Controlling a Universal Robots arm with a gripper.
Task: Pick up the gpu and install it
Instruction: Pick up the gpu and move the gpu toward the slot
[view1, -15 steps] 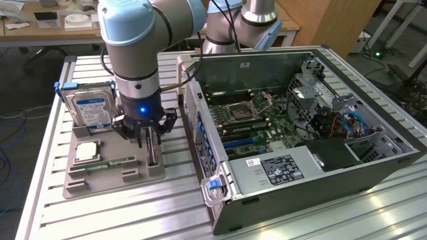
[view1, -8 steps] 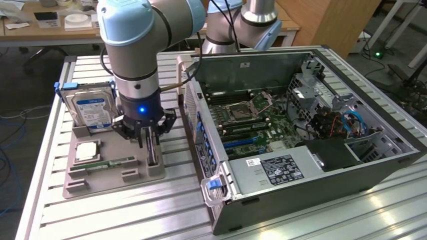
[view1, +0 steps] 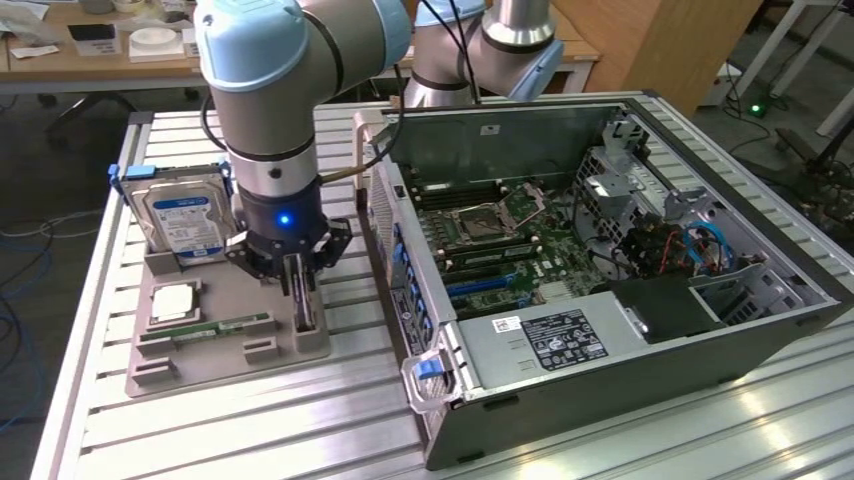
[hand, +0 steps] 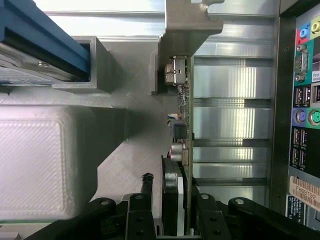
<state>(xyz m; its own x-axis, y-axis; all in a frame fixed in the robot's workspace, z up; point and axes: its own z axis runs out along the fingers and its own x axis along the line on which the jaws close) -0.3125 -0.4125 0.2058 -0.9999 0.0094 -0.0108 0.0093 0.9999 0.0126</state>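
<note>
Light-blue and silver Universal Robots arm (view1: 274, 100) reaching down over a grey moulded parts tray (view1: 227, 355) on a slatted aluminium table (view1: 267, 430). The black gripper (view1: 296, 275) (hand: 181, 200) sits astride the gpu (view1: 306, 310) (hand: 184, 112), a thin dark circuit card standing on edge in the tray slot nearest the open black computer case (view1: 747, 330). Whether the jaws are already clamped on the card cannot be told. In the wrist view the card appears edge-on, with its silvery end bracket held in a grey tray post.

On the same tray are a boxy silver hard drive (view1: 184, 222), upright, with a blue-and-white label whose writing is too small to read; a flat silvery square chip (view1: 176, 303); and a narrow green memory stick (view1: 220, 328).

The case lies on its side beside the tray, exposing the green motherboard (view1: 507, 240). Its black power-supply label (view1: 567, 338) bears white print that cannot be read. On the case's rear port panel (hand: 302, 100), with purple and green round sockets, a sticker fragment reads "Pro".
</note>
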